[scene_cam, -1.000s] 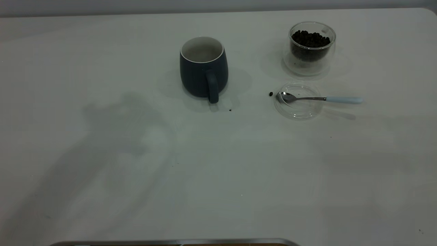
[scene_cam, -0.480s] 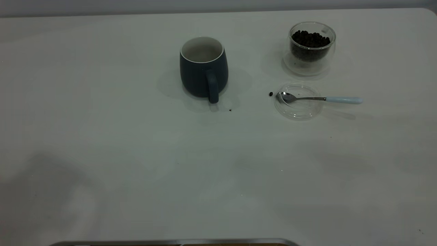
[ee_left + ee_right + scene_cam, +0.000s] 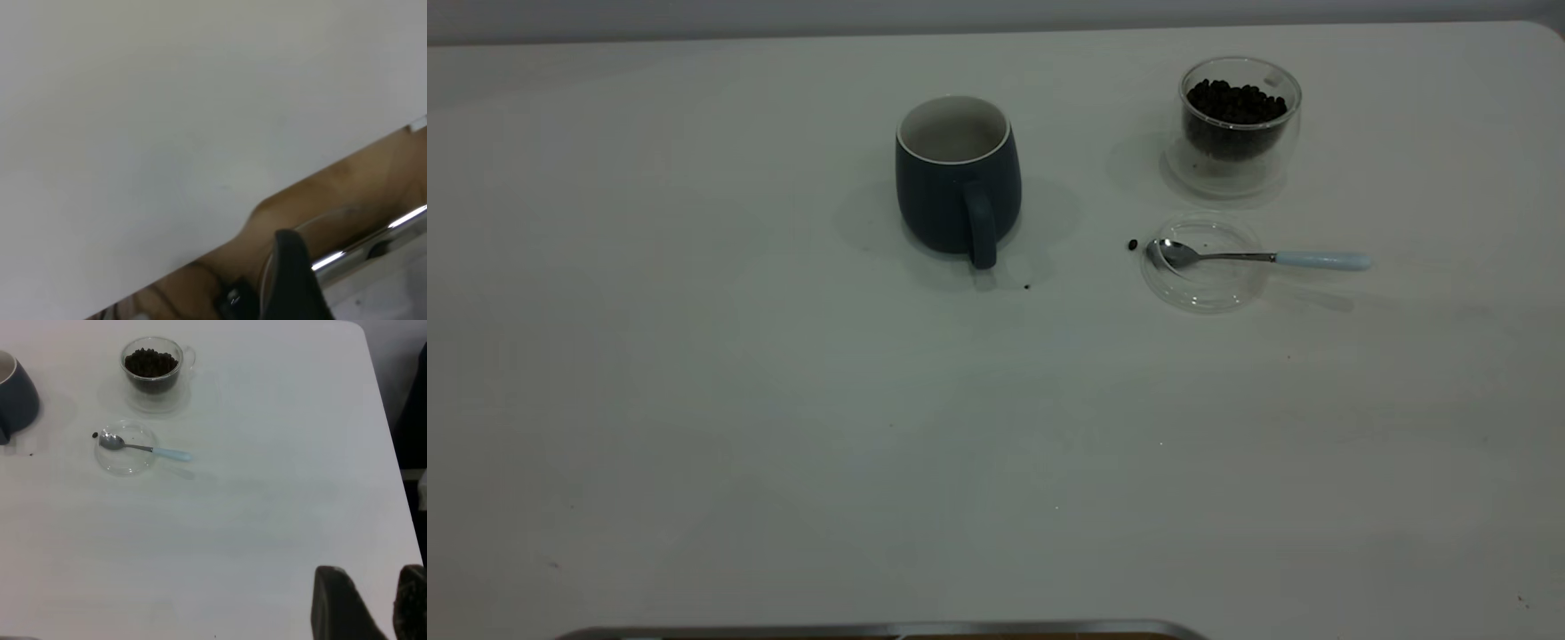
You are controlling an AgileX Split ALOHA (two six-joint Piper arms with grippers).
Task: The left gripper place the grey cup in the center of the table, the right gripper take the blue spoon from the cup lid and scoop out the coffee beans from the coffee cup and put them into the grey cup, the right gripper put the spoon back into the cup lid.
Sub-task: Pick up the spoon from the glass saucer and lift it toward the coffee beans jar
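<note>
Since a second ago the big arm shadow at the lower left of the exterior view has gone, and nothing on the desk [image 3: 694, 400] has shifted; mug, glass cup, lid and spoon sit where they were.

Watch the spoon [image 3: 1263, 258] first. Its bowl rests in the lid [image 3: 1205, 289] at right of centre, but the pale handle overhangs the rim toward the right edge, so a grab too far out could tip it and skid the light glass lid. One stray bean [image 3: 1132, 244] lies just beside the lid on its left, and a dark speck sits near the mug's handle; a sweep low over the desk could scatter them.

The mug [image 3: 958, 182] stands upright at upper centre, handle toward the camera, and you can see only a white inside, no beans. The glass cup [image 3: 1238, 124], upper right, holds a heap of beans [image 3: 1234, 102] close to its rim, so a deep scoop risks spilling.

Your right gripper [image 3: 373, 603] hovers at the lower right of its wrist view, well apart from everything, fingers spread and holding nothing. Of the left gripper [image 3: 297, 280] only one dark finger shows past the desk edge; you cannot tell its state.
</note>
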